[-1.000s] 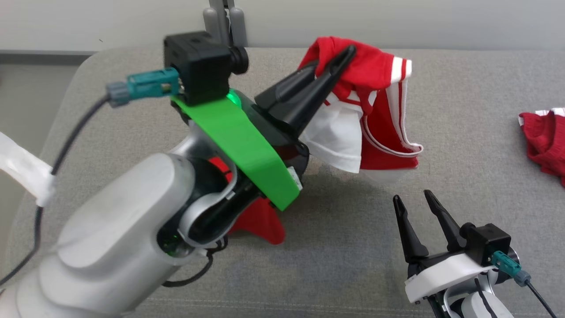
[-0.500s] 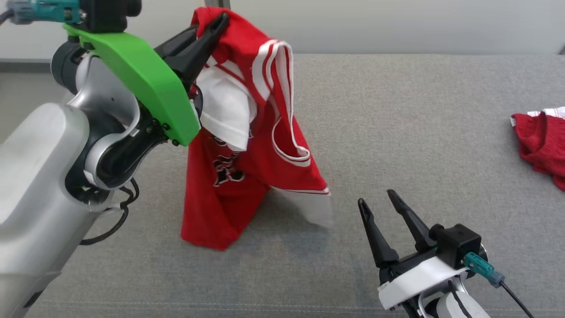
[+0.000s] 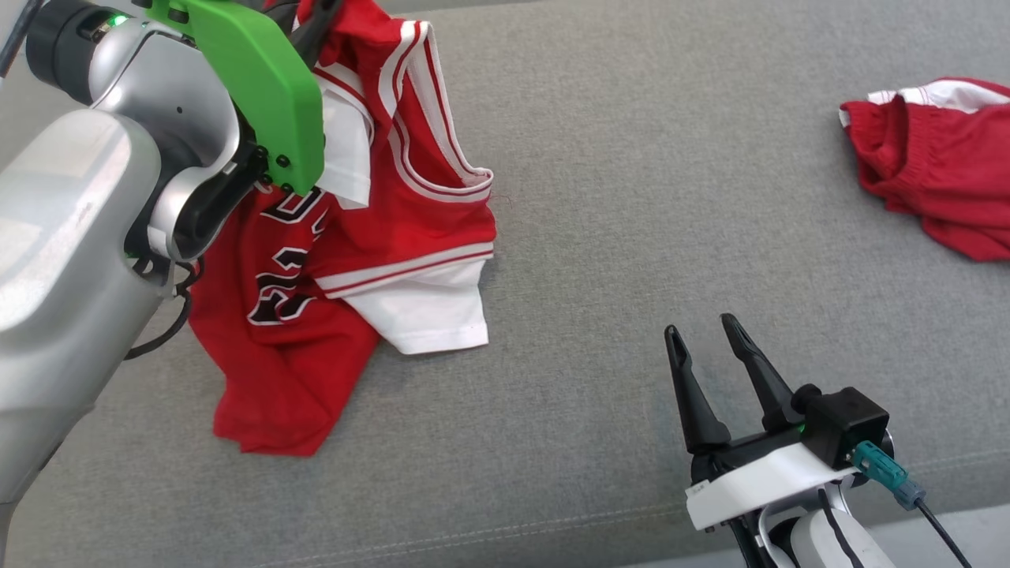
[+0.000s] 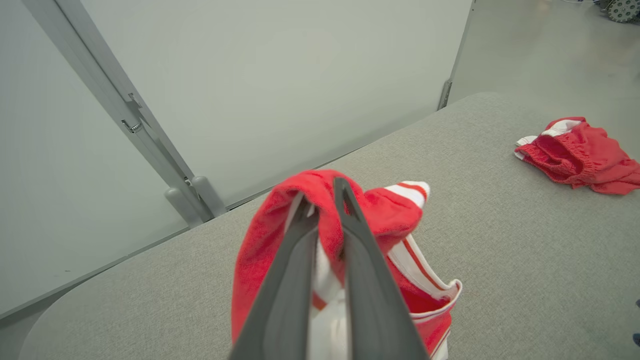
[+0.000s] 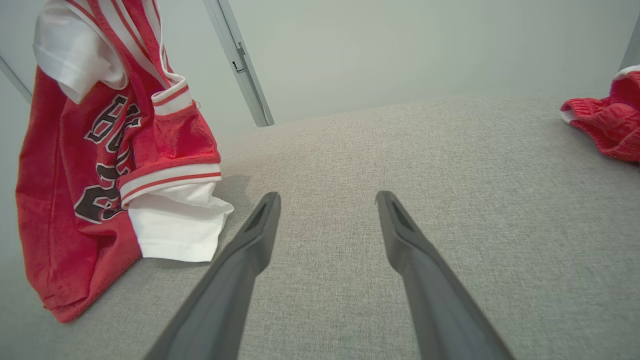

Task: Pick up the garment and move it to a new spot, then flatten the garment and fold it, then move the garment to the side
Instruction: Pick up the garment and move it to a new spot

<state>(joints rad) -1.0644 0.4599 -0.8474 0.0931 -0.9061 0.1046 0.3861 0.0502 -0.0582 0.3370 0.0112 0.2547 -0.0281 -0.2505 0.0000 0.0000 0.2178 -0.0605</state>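
Head view: the left gripper (image 3: 306,17) holds the jersey (image 3: 355,237) up by a bunched fold at the top left, while the hem and a white sleeve already rest on the sofa (image 3: 631,197). As I judge it, letting go here would drop the upper part in a heap on the lower, making creases that hinder flattening. The right gripper (image 3: 698,325) waits open, near the jersey but apart from it. Red shorts (image 3: 931,166) lie well apart at the far right

Left wrist view: the fingers (image 4: 295,280) pinch a thick red fold with only a narrow gap. Cloth drapes over the tips, so it may snag there at release

Right wrist view: the jaws stand wide over bare sofa. A reach for the sleeve could catch two layers

A second ago the jersey was bunched and clear of the sofa; now it hangs long, its lower part lying down. The head camera has tipped down, so the shorts' shift is not their own. The right gripper is as wide as before
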